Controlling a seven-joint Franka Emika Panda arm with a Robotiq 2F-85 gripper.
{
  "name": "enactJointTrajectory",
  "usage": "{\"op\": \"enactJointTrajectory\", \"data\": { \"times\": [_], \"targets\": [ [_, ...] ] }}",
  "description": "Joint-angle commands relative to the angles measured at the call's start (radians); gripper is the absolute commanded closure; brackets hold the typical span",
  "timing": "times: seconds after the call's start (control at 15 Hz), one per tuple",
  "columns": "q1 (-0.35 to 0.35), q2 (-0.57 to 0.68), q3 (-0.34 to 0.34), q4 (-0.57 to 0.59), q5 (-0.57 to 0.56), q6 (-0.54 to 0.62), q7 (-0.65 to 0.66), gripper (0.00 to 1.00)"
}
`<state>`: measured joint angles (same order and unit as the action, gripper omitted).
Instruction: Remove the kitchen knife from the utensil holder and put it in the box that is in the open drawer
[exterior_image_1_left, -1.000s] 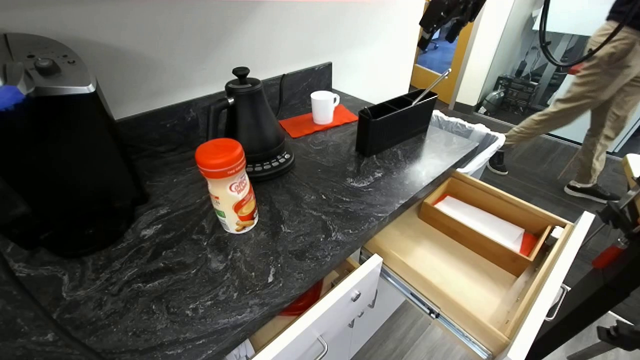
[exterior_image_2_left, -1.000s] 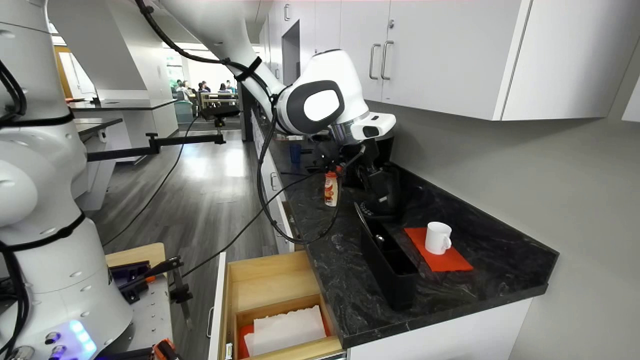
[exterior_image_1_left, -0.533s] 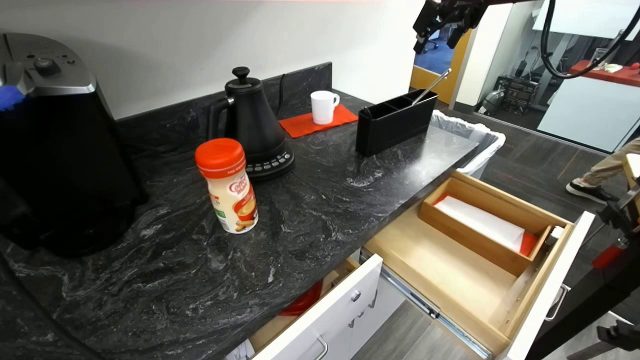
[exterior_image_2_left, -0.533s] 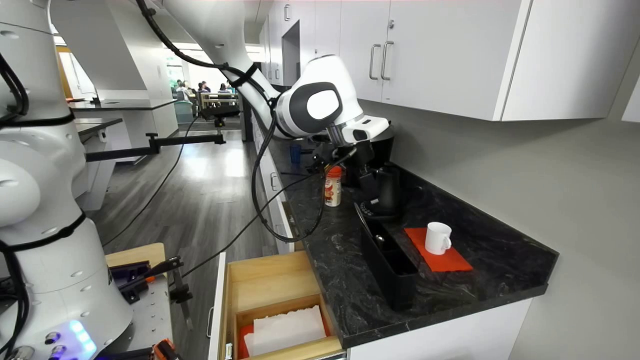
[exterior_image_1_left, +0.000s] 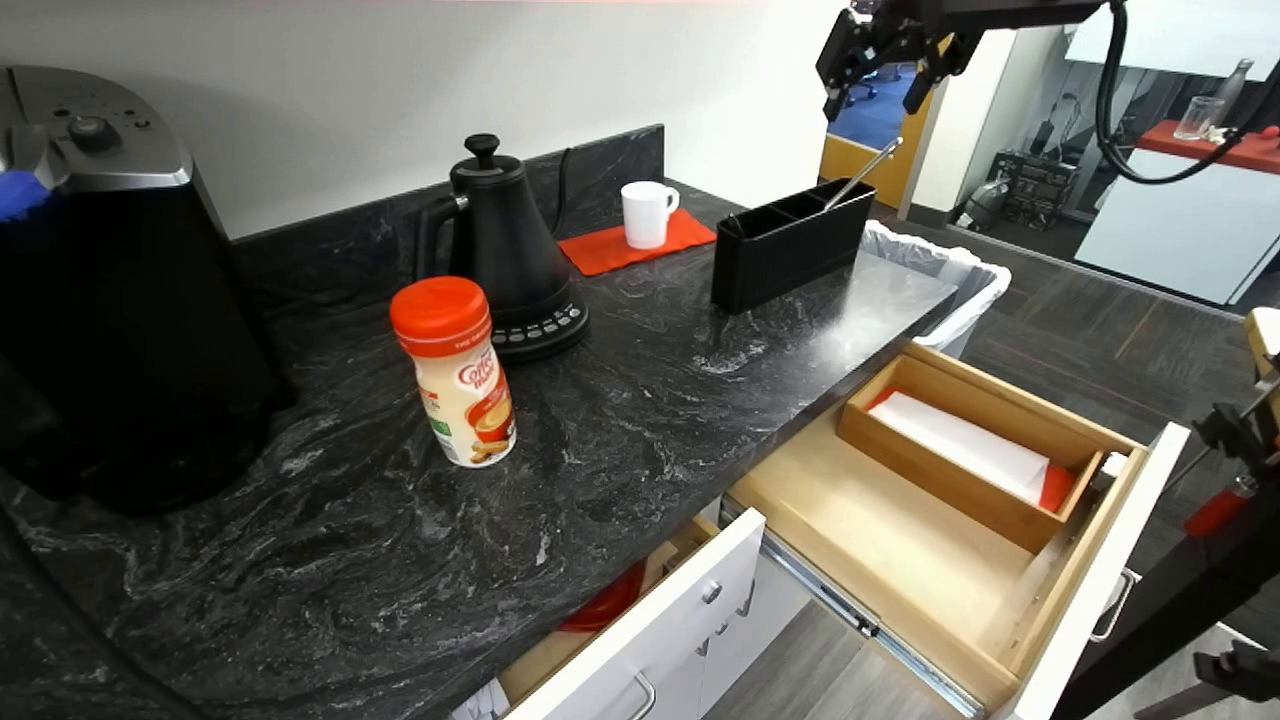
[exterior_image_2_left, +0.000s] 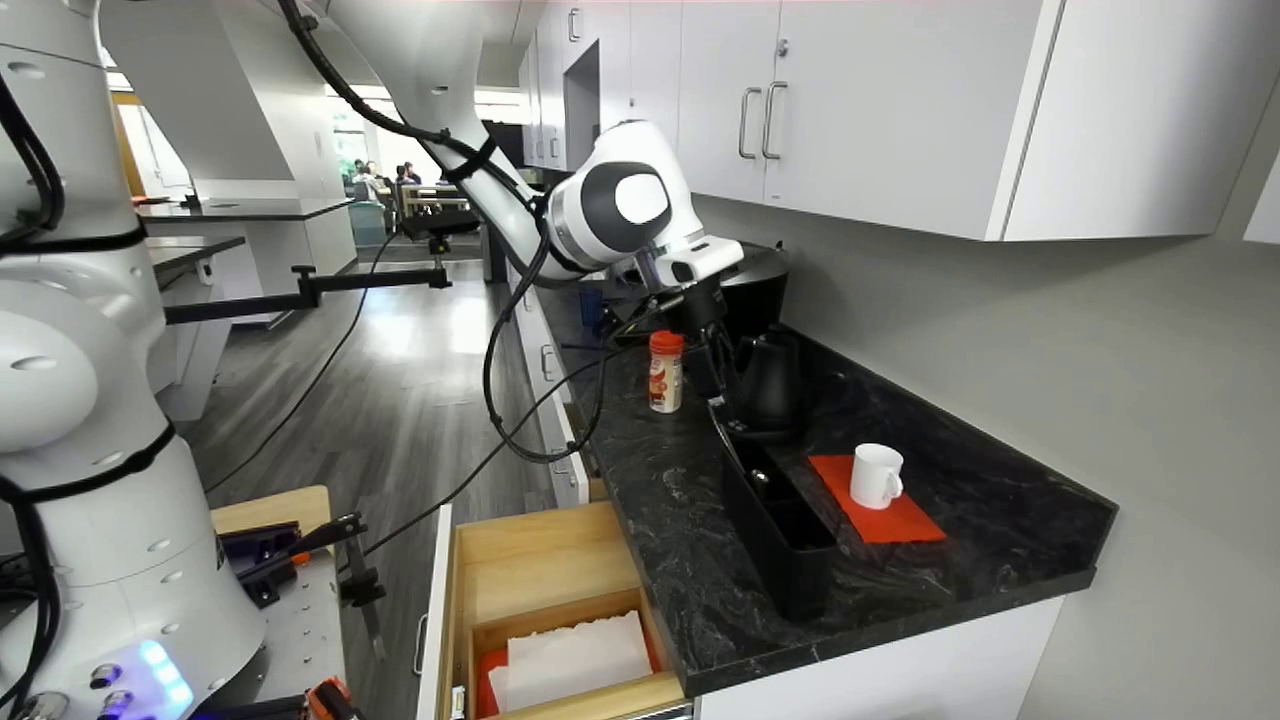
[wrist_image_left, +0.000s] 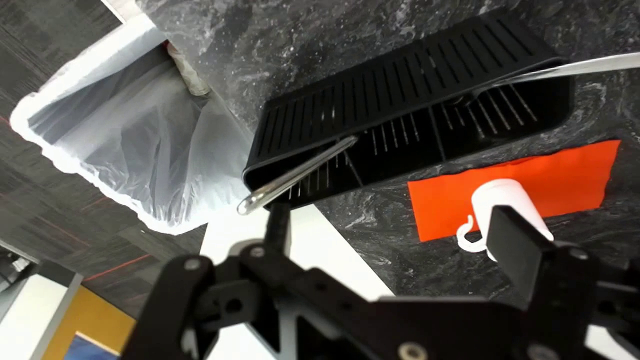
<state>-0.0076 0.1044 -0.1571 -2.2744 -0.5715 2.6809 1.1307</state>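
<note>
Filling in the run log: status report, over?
End effector open, empty. Slim silvery metal utensils jut from black rectangular open-topped holder; which is the knife, unclear. No obstruction visible between.

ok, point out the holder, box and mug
Holder (wrist_image_left: 395, 85), in the wrist view: its long side wall.
Box (exterior_image_1_left: 945, 480), in an exterior view: its long side wall.
Mug (exterior_image_2_left: 870, 480), in an exterior view: its body.

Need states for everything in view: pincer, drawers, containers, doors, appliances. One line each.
Pincer: open
Drawer: open
Box: open-topped, white sheet inside
Neighbouring drawer: partly open
Utensil holder: upright, utensils leaning out
Kettle: lidded, on its base
Creamer bottle: upright, capped
Mug: standing on red cloth
Waste bin: lined, uncovered
Wall-cabinet doors: shut
Coffee machine: on/off unclear
</note>
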Motion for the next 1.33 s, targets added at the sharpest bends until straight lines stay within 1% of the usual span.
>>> {"op": "enactJointTrajectory", "data": {
  "times": [0.0, 0.2, 0.27, 0.47, 0.67, 0.73, 1.27],
  "targets": [
    [0.068, 0.014, 0.031, 0.021, -0.093, -0.059, 0.261, 0.00],
    [0.110, 0.024, 0.060, 0.016, -0.196, -0.063, 0.448, 0.00],
    [0.130, 0.023, 0.052, 0.012, -0.245, -0.068, 0.510, 0.00],
    [0.142, 0.010, 0.038, -0.006, -0.367, -0.090, 0.632, 0.00],
    [0.128, -0.005, 0.020, -0.025, -0.453, -0.124, 0.713, 0.00],
    [0.094, -0.009, 0.044, -0.031, -0.472, -0.134, 0.733, 0.00],
    [0.006, -0.017, 0.024, -0.094, -0.620, -0.130, 0.906, 0.00]
  ]
}}
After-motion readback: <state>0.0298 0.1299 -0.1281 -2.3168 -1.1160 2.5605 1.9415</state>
